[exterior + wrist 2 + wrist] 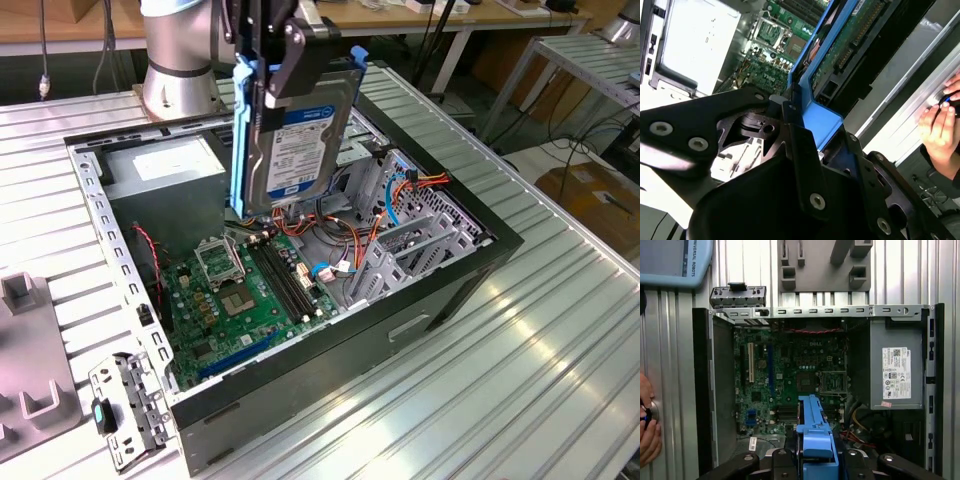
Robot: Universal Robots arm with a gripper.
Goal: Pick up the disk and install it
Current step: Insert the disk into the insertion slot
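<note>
Ribbed metal table (480,380); above the open case (330,385), tool (270,72) pinches the disk (300,150)

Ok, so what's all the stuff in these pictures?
disk: one, silver-grey with blue rail, held upright over the open case.
computer case: one, black, open, on the table.
circuit board: one, green, inside the case.
power supply: one, grey, in a case corner.
cables: several, red, orange, blue, inside the case.
table: one, ribbed silver, under everything.
holder block: one, grey, on the table, exterior view's left.
person's hand: at least one, on the table beside the case.
jaws: one pair, black, shut on the disk.
</note>
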